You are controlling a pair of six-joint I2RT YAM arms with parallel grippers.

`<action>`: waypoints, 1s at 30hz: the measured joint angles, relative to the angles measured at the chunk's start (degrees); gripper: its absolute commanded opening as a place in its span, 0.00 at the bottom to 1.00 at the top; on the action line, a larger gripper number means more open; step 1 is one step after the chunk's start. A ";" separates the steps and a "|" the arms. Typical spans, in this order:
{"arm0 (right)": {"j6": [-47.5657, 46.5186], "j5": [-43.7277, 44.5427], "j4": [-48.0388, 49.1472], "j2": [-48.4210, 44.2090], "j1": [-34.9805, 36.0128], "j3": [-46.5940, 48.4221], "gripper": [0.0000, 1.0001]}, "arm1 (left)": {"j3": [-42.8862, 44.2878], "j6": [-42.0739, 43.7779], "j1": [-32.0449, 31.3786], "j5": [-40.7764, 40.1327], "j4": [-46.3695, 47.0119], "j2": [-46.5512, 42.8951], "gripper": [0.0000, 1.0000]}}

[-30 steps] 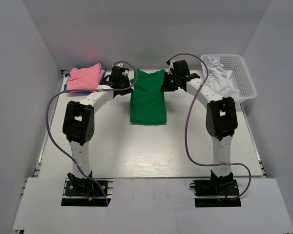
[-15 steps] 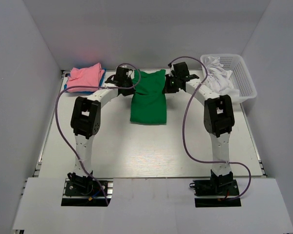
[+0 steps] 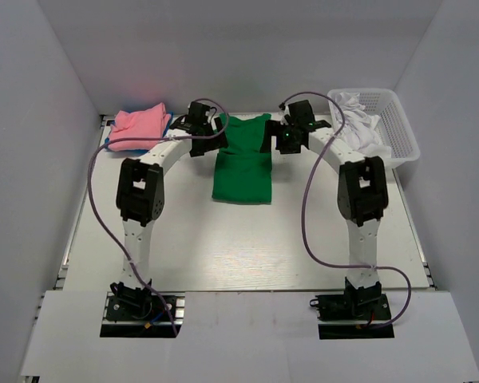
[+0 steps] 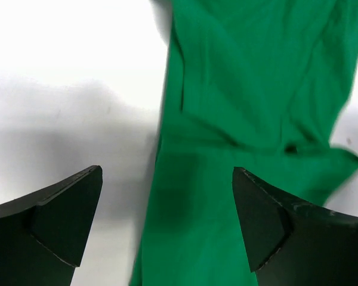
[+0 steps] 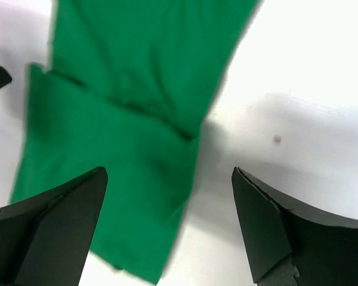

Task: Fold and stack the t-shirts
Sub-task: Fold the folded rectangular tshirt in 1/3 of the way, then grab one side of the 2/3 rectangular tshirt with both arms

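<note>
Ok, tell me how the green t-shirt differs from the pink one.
The green t-shirt lies mid-table as a long narrow strip; the pink t-shirt is a compact bundle at the far left corner. Green rests straight on the table; pink sits atop blue cloth. Both are folded soft cloth.

The right hand [image 5: 168,174] hung spread wide above the folded green t-shirt [image 5: 119,113] lying on the white bench [image 5: 310,65].

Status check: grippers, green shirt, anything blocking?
Both open: left gripper, right gripper, flanking green t-shirt at far end. It lies folded on table, unheld. Off to sides: pink t-shirt, basket; nothing blocking.
</note>
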 measured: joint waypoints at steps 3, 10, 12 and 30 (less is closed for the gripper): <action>0.70 -0.44 0.76 -9.01 0.11 -9.03 0.90 | -5.18 0.42 0.04 0.31 -0.98 -6.21 1.00; 6.60 -10.14 10.86 -26.18 0.92 -31.91 0.90 | -26.91 1.07 -1.22 16.74 7.45 -24.52 1.00; 8.52 -13.35 13.03 -26.77 1.79 -35.71 0.90 | -32.83 0.37 -1.99 22.25 11.10 -26.73 1.00; 16.39 -21.97 28.68 -14.49 3.32 -41.22 0.90 | -40.26 -1.95 -4.02 31.43 19.65 -17.77 1.00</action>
